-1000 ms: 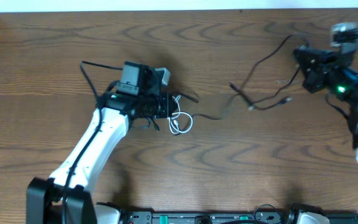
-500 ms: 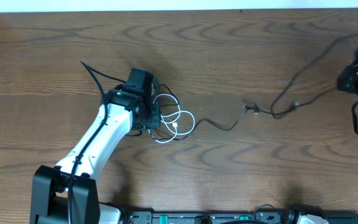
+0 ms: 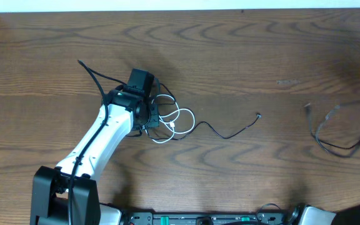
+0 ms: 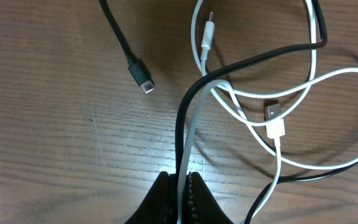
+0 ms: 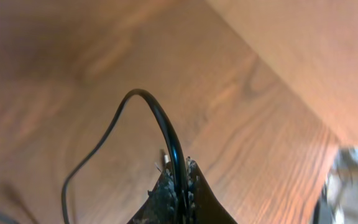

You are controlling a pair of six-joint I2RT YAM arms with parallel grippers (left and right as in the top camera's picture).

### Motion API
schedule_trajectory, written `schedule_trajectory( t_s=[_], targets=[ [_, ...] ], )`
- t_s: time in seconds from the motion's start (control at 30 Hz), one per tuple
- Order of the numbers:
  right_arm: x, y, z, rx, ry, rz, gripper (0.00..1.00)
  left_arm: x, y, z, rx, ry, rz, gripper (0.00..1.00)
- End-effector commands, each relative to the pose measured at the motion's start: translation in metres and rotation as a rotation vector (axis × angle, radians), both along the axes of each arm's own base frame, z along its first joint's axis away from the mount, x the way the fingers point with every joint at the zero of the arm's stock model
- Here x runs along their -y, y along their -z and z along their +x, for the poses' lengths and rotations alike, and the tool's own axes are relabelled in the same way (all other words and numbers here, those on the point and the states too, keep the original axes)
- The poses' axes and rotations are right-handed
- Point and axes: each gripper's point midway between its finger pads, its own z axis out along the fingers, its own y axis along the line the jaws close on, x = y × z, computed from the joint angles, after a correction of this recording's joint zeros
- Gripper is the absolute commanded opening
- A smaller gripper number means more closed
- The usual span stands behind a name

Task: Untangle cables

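Overhead: your left claw (image 4: pixel 180 184) pinches white cable (image 3: pixel 179 122) and black cable (image 3: pixel 230 135), which runs rightward from it; right claw (image 5: pixel 179 177), out of view, clamps second black cable (image 5: pixel 165 123).

Overhead: straight down, far, whole table (image 3: pixel 242 56). Left wrist: close, facing down onto the white cable (image 4: pixel 276 130) loops, shared with overhead. Right wrist: close, oblique across table.

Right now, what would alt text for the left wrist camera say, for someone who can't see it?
The left fingers, at the bottom edge, are shut on a white cable and a black cable side by side. Beyond them the white cable loops loosely over the wooden table, two white plugs lying free; a black plug lies apart at upper left.
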Motion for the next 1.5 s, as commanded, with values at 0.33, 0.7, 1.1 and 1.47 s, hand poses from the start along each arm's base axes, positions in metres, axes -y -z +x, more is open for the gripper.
schedule_trajectory(
  t_s=[0.33,0.7,1.1,1.47],
  targets=[
    [0.060,0.029,0.007,0.291,0.184,0.235,0.01,-0.004,0.000,0.001,0.001,-0.015,0.018,0.08],
    [0.059,-0.029,0.056,0.558,-0.061,0.215,0.01,0.022,-0.005,0.012,0.039,0.017,-0.122,0.07],
    [0.026,0.030,0.006,0.296,0.067,0.409,0.60,0.045,-0.011,0.013,0.048,0.111,-0.237,0.08],
    [-0.098,0.045,0.023,0.321,-0.269,0.956,0.99,0.086,-0.076,0.039,0.309,0.294,-0.447,0.07]
  ],
)
